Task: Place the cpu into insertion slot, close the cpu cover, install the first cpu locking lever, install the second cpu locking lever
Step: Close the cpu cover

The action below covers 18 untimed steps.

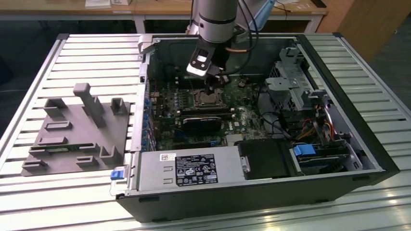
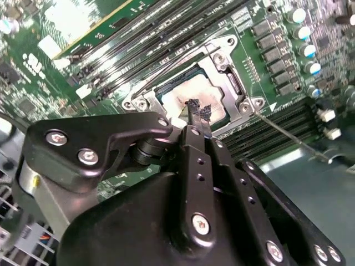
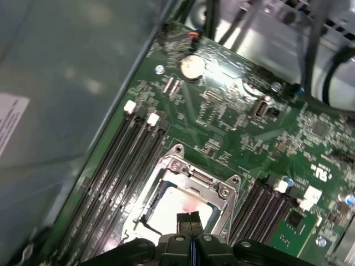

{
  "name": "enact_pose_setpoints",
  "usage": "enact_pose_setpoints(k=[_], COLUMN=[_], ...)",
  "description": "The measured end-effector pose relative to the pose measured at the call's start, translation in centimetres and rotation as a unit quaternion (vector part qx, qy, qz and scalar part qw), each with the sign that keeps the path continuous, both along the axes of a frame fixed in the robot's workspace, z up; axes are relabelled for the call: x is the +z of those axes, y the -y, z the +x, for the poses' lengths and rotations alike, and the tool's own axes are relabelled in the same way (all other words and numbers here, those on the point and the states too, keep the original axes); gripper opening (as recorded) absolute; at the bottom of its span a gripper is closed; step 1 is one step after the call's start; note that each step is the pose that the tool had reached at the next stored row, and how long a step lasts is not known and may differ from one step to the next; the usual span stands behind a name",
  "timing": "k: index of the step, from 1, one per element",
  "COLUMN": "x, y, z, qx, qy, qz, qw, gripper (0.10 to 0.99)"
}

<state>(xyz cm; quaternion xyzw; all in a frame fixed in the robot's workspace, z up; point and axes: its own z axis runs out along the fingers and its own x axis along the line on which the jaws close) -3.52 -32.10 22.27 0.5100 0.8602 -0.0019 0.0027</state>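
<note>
You have a slatted metal table [image 1: 38,192] carrying an open computer case [image 1: 257,202] laid on its side, with a grey fixture tray [image 1: 70,130] beside it on the exterior view's left. Inside the case, the green motherboard [image 3: 238,127] faces up, and the arm reaches down over its far half. The gripper [image 2: 198,111] hangs right over the insertion slot [image 2: 244,105], its two fingers pressed together with nothing pinched between them. The cpu cover [image 2: 230,83] looks to be lying flat around the chip, though you cannot be sure it is fully seated. The cpu [image 2: 180,100] sits in the slot, its tan top showing through the cover's window directly beneath the fingertips, which are touching it or just above it; which of the two you cannot tell. What matters for you is the thin locking lever [image 2: 288,133]. It appears unlatched, and its long axis runs out from a corner of the slot and slantwise across the memory slots, pointing away from the fingertips rather than lying under them.
</note>
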Motion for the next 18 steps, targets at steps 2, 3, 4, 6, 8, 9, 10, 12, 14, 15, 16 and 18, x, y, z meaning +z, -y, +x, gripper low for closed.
enact_pose_setpoints(k=[2, 3, 4, 6, 8, 9, 10, 12, 14, 15, 16, 18], x=[-0.01, -0.01, -0.02, -0.03, -0.04, -0.04, -0.05, -0.06, -0.07, -0.08, -0.08, -0.10], y=[0.00, 0.00, 0.00, 0.00, 0.00, 0.00, 0.00, 0.00, 0.00, 0.00, 0.00, 0.00], z=[0.00, 0.00, 0.00, 0.00, 0.00, 0.00, 0.00, 0.00, 0.00, 0.00, 0.00, 0.00], qx=[0.018, 0.027, 0.037, 0.055, 0.073, 0.082, 0.091, 0.109, 0.127, 0.136, 0.145, 0.163], qy=[0.0000, 0.0000, 0.0000, 0.0000, 0.0000, 0.0000, 0.0000, 0.0000, 0.0000, 0.0000, 0.0000, 0.0000], qz=[0.0000, 0.0000, 0.0000, 0.0000, 0.0000, 0.0000, 0.0000, 0.0000, 0.0000, 0.0000, 0.0000, 0.0000], qw=[0.9998, 0.9996, 0.9993, 0.9985, 0.9973, 0.9966, 0.9959, 0.9940, 0.9919, 0.9907, 0.9894, 0.9866], gripper=[0.102, 0.102, 0.102, 0.102, 0.102, 0.102, 0.102, 0.102, 0.102, 0.102, 0.102, 0.102])
